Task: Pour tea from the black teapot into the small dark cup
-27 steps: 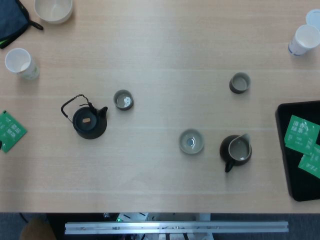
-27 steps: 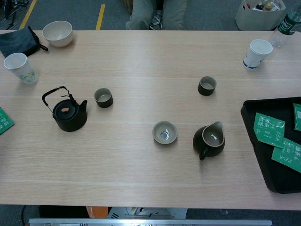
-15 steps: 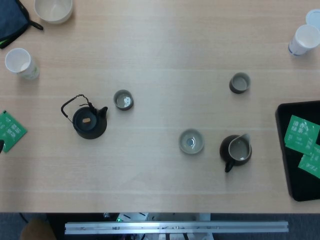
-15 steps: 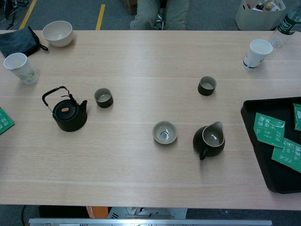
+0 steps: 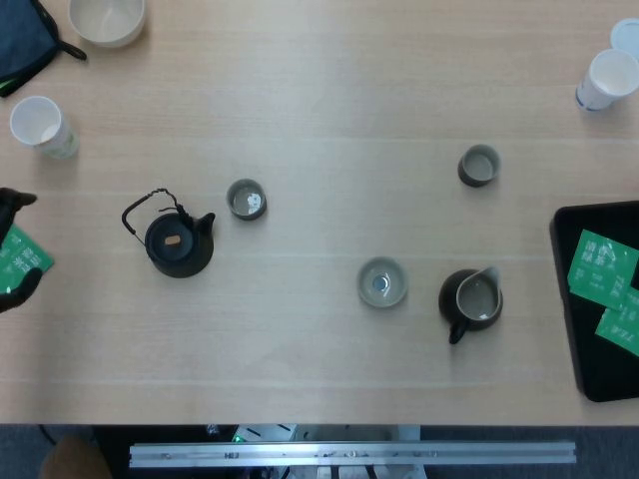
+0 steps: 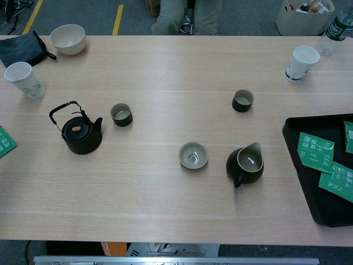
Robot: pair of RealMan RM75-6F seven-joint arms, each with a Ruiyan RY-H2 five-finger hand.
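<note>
Black teapot (image 5: 179, 243) upright on the table (image 5: 329, 80), left of centre, lid on, wire handle tilted away to the left, spout toward the right. Small dark cup (image 5: 246, 199) standing just beside the spout, up and to the right of it, apart from the pot, mouth up. Second small dark cup (image 5: 478, 165) well apart on the right half. Pale shallow cup (image 5: 382, 281) near the table's middle, with a dark pitcher (image 5: 470, 299) just beside it on the right, handle toward the near edge. Black tray (image 5: 599, 309) at the right edge, holding green tea packets (image 5: 602, 265). Paper cup (image 5: 607, 77) at the far right corner; another paper cup (image 5: 40, 126), a cream bowl (image 5: 106, 19) and a dark pouch (image 5: 22, 40) at the far left corner. Green packet (image 5: 20, 259) at the left edge.

Left hand (image 5: 12, 249) only partly seen at the left edge of the head view, over that green packet, well apart from the teapot; dark fingertips spread, nothing held. Not seen in the chest view. Right hand seen in neither view
</note>
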